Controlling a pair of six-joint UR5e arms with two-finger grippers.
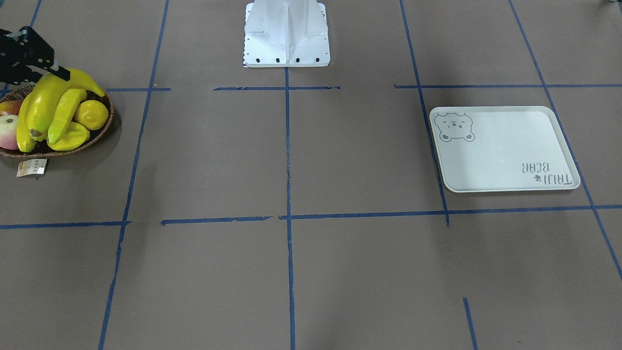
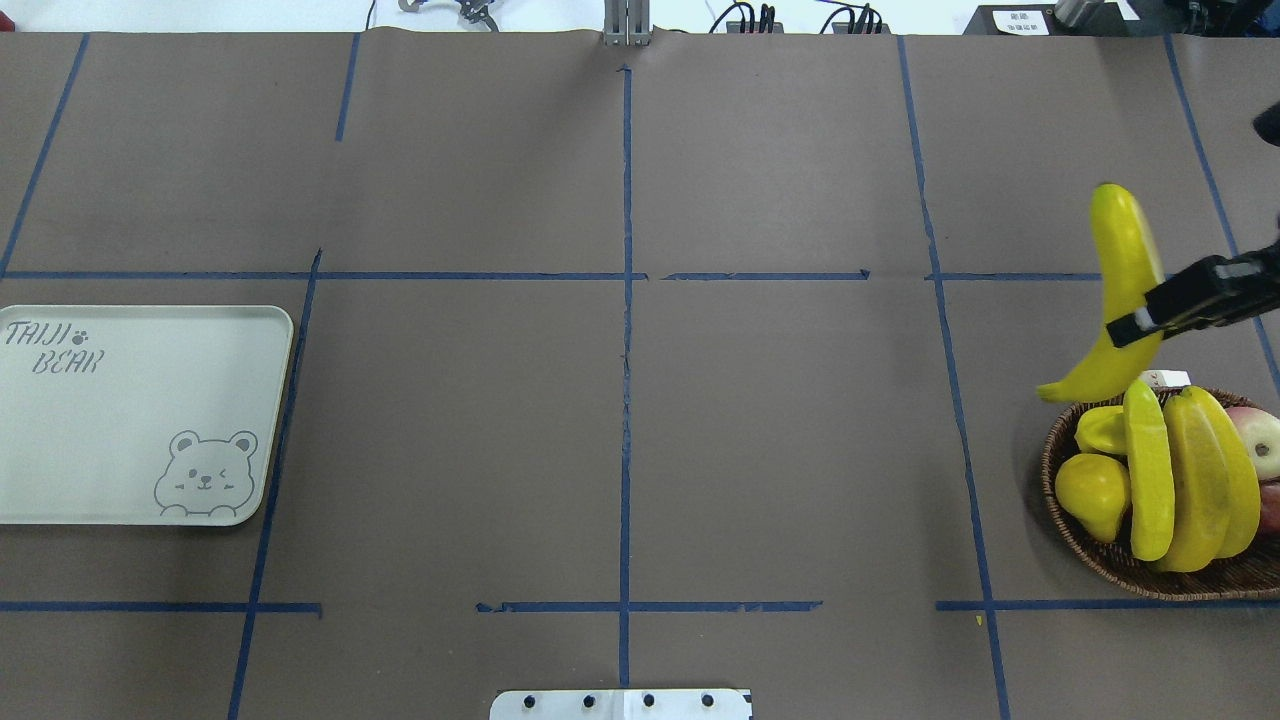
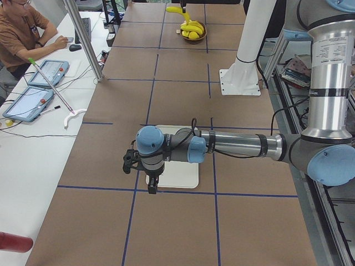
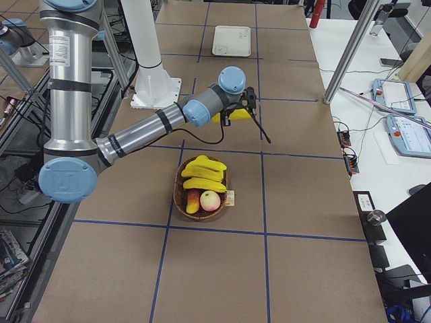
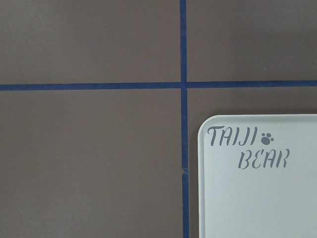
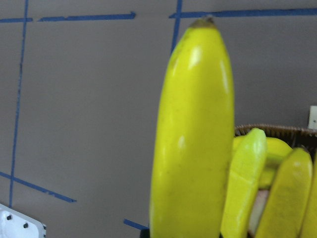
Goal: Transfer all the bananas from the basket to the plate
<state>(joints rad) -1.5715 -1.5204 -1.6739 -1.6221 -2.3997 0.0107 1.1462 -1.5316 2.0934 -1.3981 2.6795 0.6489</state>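
Looking across from the operators' side, I see the right gripper (image 2: 1140,322) with its fingers clamped across a banana (image 2: 1122,270), held up clear of the basket (image 2: 1062,520) and in front of its fruit. The right wrist view shows that banana large in the middle, with the wicker edge behind it. The left gripper (image 3: 151,187) shows only from the bench end, hanging over the lettered corner of the plate (image 2: 150,400) — whether its fingers are spread or closed I cannot tell. The basket sits at the bench's (image 2: 780,440) right end, the plate at its left end, well apart, with a broad stretch of taped brown surface between them. In the basket lie the other bananas (image 2: 1195,480), a ridged yellow fruit (image 2: 1100,430), a round yellow fruit (image 2: 1090,492) and a pink fruit (image 2: 1262,440); a paper tag (image 1: 31,166) lies beside it
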